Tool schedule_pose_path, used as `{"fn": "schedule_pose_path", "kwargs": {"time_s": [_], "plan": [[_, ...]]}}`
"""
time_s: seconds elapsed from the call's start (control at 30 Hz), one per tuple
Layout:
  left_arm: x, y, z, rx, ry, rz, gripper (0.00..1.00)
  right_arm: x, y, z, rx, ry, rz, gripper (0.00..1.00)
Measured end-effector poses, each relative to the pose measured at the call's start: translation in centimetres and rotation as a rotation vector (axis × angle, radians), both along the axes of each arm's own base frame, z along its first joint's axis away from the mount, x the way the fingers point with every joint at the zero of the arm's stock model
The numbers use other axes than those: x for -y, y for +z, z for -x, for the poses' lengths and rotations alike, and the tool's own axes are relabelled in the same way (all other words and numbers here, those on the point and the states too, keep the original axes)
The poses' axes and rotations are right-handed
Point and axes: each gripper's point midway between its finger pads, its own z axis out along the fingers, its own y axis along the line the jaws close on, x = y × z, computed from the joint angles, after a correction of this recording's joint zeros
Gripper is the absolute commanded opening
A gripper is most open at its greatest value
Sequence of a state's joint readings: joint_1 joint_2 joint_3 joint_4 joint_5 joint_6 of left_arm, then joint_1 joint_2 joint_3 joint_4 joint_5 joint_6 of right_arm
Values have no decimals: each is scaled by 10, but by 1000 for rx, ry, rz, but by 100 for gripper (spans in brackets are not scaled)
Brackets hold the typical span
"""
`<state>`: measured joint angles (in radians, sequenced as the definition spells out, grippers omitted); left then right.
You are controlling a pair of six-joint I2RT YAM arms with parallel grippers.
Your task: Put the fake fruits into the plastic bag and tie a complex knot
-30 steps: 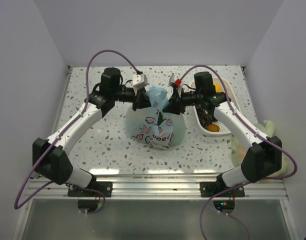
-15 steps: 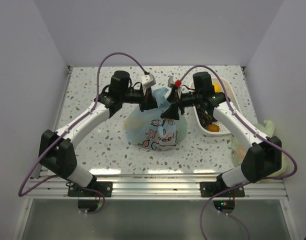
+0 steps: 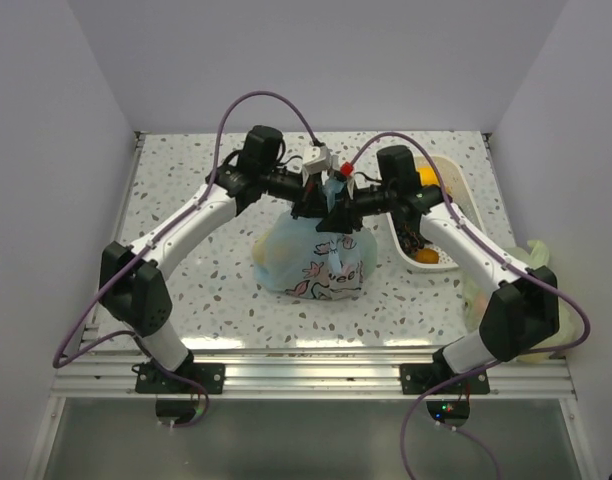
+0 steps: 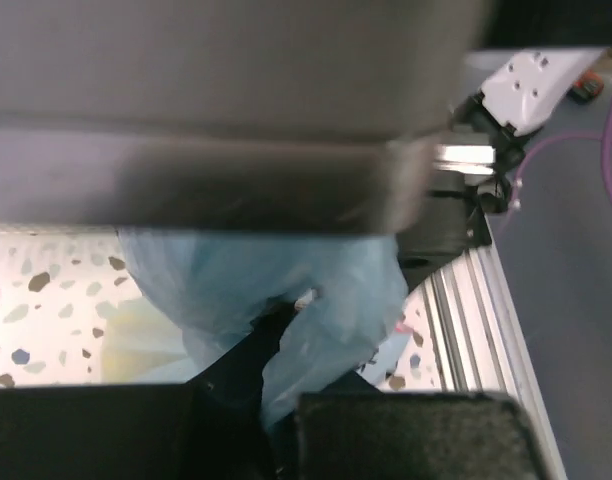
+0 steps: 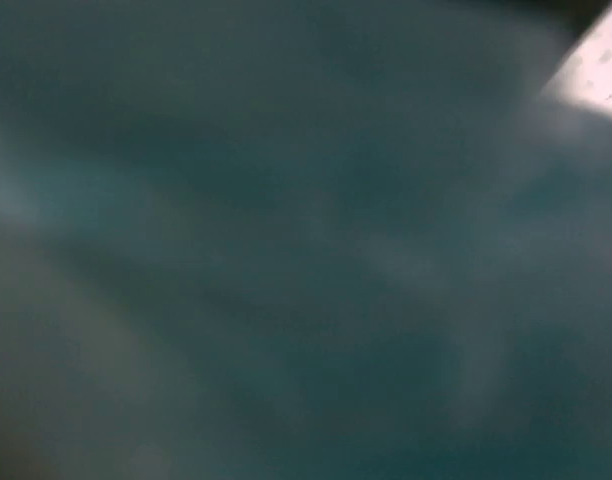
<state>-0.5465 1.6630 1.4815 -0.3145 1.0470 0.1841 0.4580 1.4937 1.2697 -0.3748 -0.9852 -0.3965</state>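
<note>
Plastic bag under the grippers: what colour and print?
The plastic bag is translucent light blue with pink and dark cartoon prints, clearest in the top external view.

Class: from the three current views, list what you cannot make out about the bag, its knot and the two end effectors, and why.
- Knot: in the top view the left end effector and right end effector meet over the bag's top, hiding the handles.
- Right wrist view: mostly dark teal blur.
- Left wrist view: blurred grey bar fills the upper half; bottom edge cuts the fingers.
- Fruit inside the bag: film too cloudy to count.
</note>
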Motion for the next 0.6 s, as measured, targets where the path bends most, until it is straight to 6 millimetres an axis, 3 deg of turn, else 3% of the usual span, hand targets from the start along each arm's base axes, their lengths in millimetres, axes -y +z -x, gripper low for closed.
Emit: {"fn": "schedule_pose_path", "kwargs": {"time_s": [0.1,0.2,0.33,0.37,0.5,0.6], "plan": [[2,-1,3,10,-51,-26,17,1,-4,-3,-26,-16,8,5],[-3,-2,4,27,-72,-62,32,0,-5,-2,-25,-15,10,0],[-17,-1,6,56,-86,-108,52,-6,-4,-2,2,-8,11,0],[-21,-1,7,60,-91,-116,61,-8,-4,-1,8,-6,12,0],[-38,3,9,100,-114,-133,71,-13,-3,-1,29,-2,12,0],[-66,4,13,104,-97,-166,81,-5,-9,-8,13,-40,36,0]]}}
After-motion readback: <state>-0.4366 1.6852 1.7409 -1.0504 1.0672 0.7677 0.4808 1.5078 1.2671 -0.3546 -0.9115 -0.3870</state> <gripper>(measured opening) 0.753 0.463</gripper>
